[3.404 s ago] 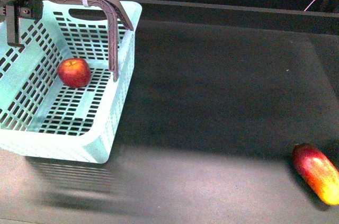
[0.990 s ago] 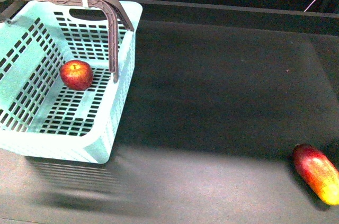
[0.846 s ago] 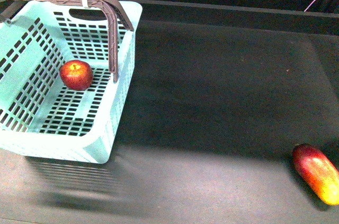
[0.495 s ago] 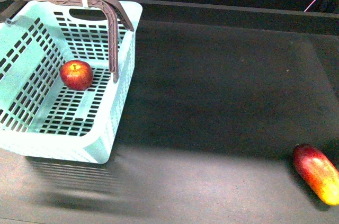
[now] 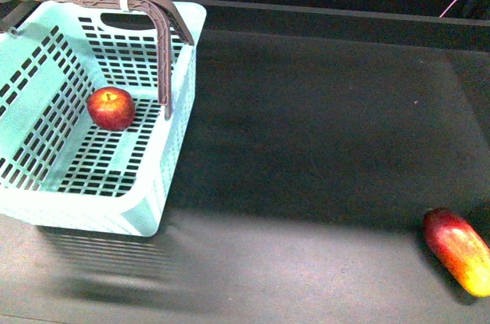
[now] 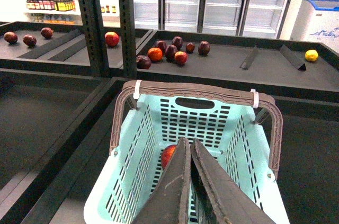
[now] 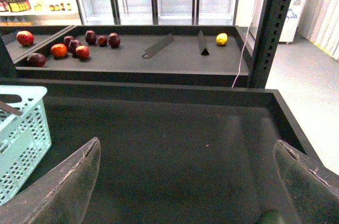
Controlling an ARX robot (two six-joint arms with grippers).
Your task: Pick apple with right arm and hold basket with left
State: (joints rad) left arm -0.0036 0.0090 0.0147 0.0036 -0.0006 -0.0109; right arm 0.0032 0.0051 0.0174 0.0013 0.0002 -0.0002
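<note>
1. Compared with the earliest front picture, the left arm that was at the far left corner of the basket (image 5: pixel 92 117) has gone from the front view; the brown handle there is now uncovered. The apple (image 5: pixel 111 108) sits in almost the same spot as it did then. Over the last second nothing in the front view has shifted.
2. The apple is small, round and glossy red, with a yellowish stem dimple. It lies on the slotted floor inside the basket, near the left-hand wall and toward the far end.
3. The apple's stem dimple faces up; being round, it shows no clear long axis.
4. The basket is light turquoise with slotted walls and floor and an oval cutout in its far wall. Its long axis runs from the near edge toward the far wall, slightly turned. The brown handle arches across its far end.
5. The left gripper (image 6: pixel 189 152) is above the basket, its two dark fingers pressed together and holding nothing; the apple shows partly behind them.
6. The right gripper (image 7: pixel 185 173) is spread wide and empty, well to the right of the basket above the dark table (image 5: pixel 321 125).
7. An oblong red-to-yellow fruit (image 5: pixel 458 251) lies on the table, well to the right of the basket.
</note>
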